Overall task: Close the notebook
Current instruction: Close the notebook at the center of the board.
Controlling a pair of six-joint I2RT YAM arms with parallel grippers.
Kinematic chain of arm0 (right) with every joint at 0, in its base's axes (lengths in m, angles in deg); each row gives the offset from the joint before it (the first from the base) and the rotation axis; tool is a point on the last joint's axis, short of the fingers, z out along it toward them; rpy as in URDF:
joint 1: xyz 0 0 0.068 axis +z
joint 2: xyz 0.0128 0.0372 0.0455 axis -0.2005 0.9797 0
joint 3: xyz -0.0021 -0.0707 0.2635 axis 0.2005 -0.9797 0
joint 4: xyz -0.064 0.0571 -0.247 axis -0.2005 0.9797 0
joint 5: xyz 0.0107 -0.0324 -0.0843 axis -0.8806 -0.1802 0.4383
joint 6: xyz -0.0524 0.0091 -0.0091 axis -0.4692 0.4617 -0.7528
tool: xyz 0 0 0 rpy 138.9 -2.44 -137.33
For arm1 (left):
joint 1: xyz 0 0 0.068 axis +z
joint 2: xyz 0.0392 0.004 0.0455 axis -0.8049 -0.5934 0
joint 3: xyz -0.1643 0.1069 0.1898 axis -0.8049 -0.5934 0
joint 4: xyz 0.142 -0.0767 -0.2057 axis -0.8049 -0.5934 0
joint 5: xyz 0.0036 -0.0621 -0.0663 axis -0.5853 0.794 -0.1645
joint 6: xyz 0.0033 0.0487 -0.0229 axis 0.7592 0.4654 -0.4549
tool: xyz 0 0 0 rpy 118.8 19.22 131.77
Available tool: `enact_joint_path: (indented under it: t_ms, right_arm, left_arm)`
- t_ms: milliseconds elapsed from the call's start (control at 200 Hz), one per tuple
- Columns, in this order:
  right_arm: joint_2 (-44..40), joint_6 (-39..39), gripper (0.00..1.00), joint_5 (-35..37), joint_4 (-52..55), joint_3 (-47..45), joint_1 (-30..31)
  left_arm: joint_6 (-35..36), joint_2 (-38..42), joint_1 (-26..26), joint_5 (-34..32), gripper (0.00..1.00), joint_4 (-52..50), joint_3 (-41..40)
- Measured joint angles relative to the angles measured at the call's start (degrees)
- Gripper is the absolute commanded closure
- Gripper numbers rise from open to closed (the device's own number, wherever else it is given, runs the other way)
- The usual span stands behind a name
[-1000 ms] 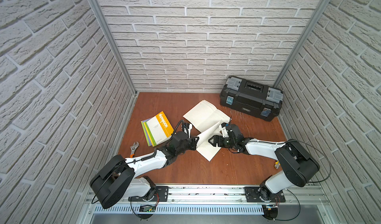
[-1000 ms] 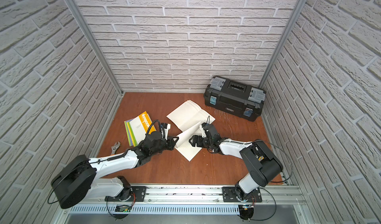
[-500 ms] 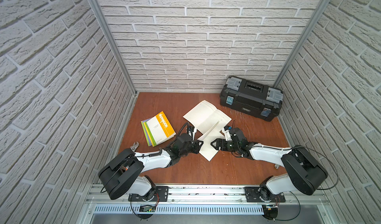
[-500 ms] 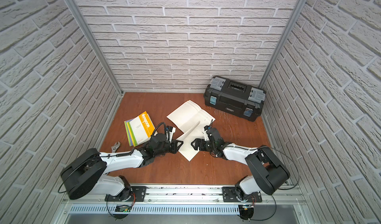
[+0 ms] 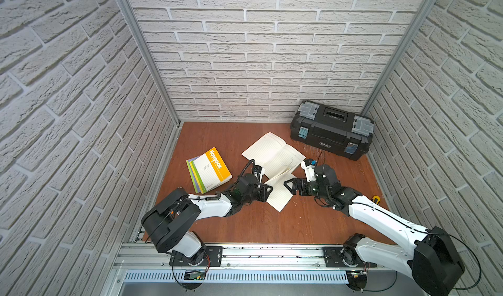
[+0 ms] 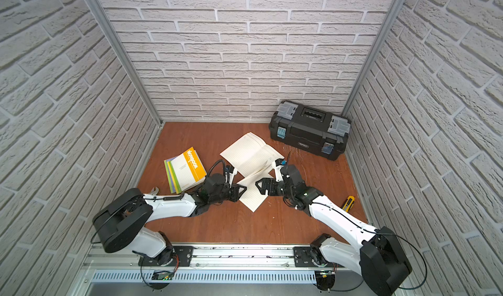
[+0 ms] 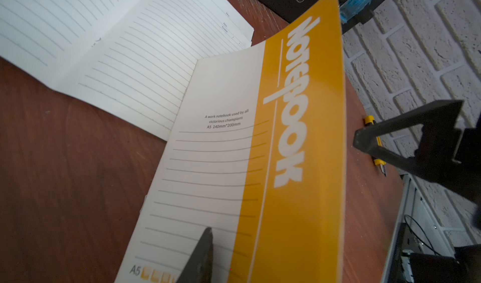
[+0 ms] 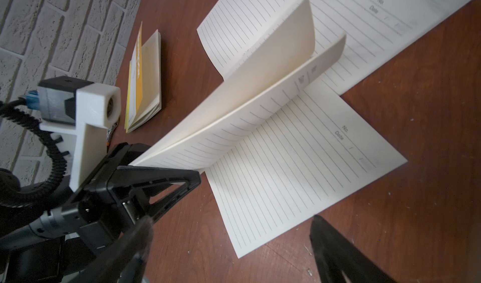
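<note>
The notebook [image 5: 280,198] [image 6: 254,198] lies open on the wooden floor, its right half flat. Its left half, orange cover [image 7: 299,190] and some pages [image 8: 260,86], stands tilted up. My left gripper [image 5: 268,189] [image 6: 242,191] is part open around the bottom edge of that raised half. One finger [image 7: 201,258] shows against the cover; the other is hidden behind it. My right gripper [image 5: 291,184] [image 6: 261,185] [image 8: 231,221] is open, just off the flat page's near corner, holding nothing.
A second open notebook [image 5: 272,150] [image 6: 249,150] lies flat just behind, touching the first. A closed stack of notebooks [image 5: 209,169] sits to the left. A black toolbox [image 5: 330,130] fills the back right corner. A yellow knife [image 6: 348,202] lies right, a wrench [image 6: 155,190] left.
My left gripper has moved a little to the right along the notebook's near edge, with the raised half in it. My right gripper has drawn back slightly to the right.
</note>
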Motion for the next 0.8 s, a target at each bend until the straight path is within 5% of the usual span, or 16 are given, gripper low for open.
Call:
enact_joint_path:
  t_ms: [435, 800]
  right_arm:
    - [4.6, -2.8, 0.06, 1.3, 4.3, 9.0, -0.1]
    - [2.7, -3.8, 0.04, 7.3, 9.5, 9.0, -0.5]
  left_arm:
    - [9.7, -0.1, -7.3, 0.8, 0.44, -13.0, 10.2]
    - [10.3, -6.6, -7.9, 3.5, 0.41, -7.6, 10.5]
